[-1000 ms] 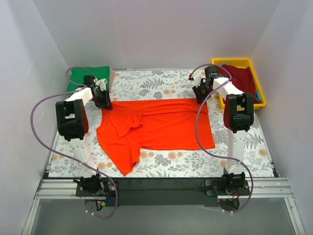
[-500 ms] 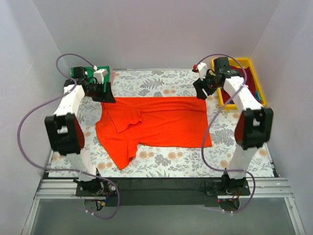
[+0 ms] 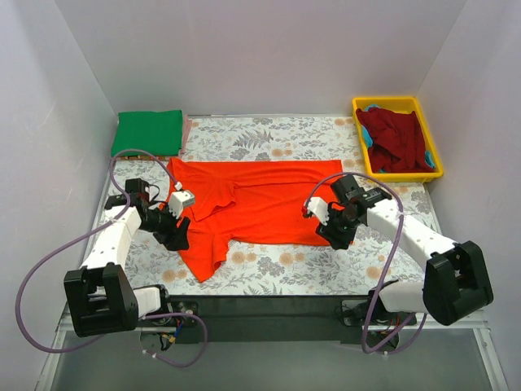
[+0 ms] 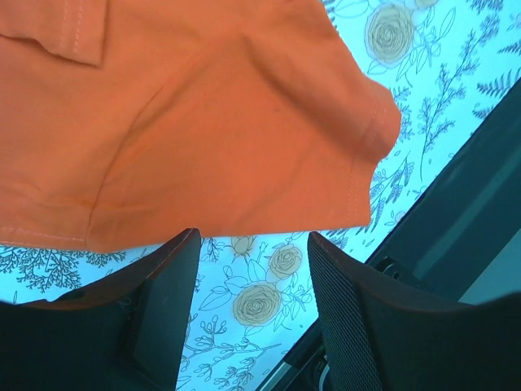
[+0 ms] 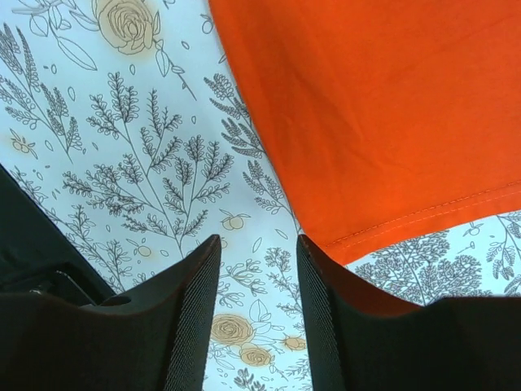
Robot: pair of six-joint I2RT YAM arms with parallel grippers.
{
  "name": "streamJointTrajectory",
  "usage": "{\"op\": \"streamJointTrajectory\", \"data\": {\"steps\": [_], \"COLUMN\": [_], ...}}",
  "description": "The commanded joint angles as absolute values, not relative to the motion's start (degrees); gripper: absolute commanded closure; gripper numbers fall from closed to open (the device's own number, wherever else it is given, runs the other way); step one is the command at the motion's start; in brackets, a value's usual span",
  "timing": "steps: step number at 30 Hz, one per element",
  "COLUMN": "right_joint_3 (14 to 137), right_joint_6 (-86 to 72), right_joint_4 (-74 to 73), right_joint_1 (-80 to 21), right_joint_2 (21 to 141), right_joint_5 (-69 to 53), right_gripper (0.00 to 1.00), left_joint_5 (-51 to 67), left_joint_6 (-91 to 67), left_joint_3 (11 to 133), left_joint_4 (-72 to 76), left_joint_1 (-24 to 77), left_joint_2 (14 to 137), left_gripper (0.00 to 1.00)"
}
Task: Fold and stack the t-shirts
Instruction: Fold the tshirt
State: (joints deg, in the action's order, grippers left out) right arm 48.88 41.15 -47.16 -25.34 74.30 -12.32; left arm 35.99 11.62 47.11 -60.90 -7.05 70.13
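The bright orange-red t-shirt (image 3: 260, 199) lies spread on the floral table, one sleeve folded in and a flap hanging toward the front left (image 3: 202, 259). My left gripper (image 3: 175, 236) is open and empty at the shirt's left edge; the left wrist view shows the orange cloth (image 4: 187, 122) just beyond the fingertips. My right gripper (image 3: 332, 232) is open and empty at the shirt's front right corner, whose hem (image 5: 407, 220) shows beside my right finger. The green t-shirt (image 3: 148, 132) lies folded at the back left. The dark red t-shirt (image 3: 396, 140) is heaped in the tray.
The yellow tray (image 3: 397, 104) stands at the back right. The table's dark front edge (image 3: 269, 305) runs along the near side and shows in the left wrist view (image 4: 456, 220). White walls close in the left, back and right.
Both arms have swung from the shirt's far corners down to its near side. The shirt's far edge now lies flat and spread; both grippers have let go.
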Motion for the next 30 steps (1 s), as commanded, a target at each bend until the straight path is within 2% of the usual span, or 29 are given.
{"op": "streamJointTrajectory", "data": {"steps": [1, 12, 18, 30], "right_joint_3": [47.5, 36.8, 33.0, 44.2], "right_joint_6": [40.2, 44.2, 45.6, 47.3], "right_joint_4": [-43.3, -33.1, -28.7, -38.4], "right_joint_1": [-28.0, -28.8, -27.3, -24.2], "right_joint_2": [71.3, 71.9, 72.9, 70.9], "right_joint_5": [-7.6, 3.4, 4.7, -4.6], "right_gripper": [0.52, 0.58, 0.58, 0.56], "left_joint_5": [34.8, 33.5, 32.0, 32.5], "left_joint_6": [15.4, 13.4, 14.0, 13.8], "left_joint_3": [46.4, 45.7, 43.9, 44.9], "left_joint_4": [-58.6, -56.3, -55.4, -55.7], "left_joint_1": [-7.2, -7.3, -7.2, -7.3], "left_joint_2": [67.2, 67.6, 67.4, 67.5], "left_gripper": [0.46, 0.47, 0.47, 0.48]}}
